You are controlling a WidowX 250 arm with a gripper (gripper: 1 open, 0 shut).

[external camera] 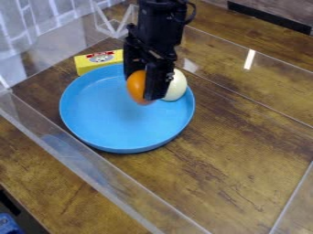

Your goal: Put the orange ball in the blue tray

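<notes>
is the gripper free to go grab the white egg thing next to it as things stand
Probably not yet: the gripper is closed on the orange ball above the blue tray. The egg sits just beside it, nothing over it, but the ball must go first.

A single camera looks down at a slant from above and in front of the jaws, fairly near, taking in the wooden tabletop (232, 137) around them.
</notes>
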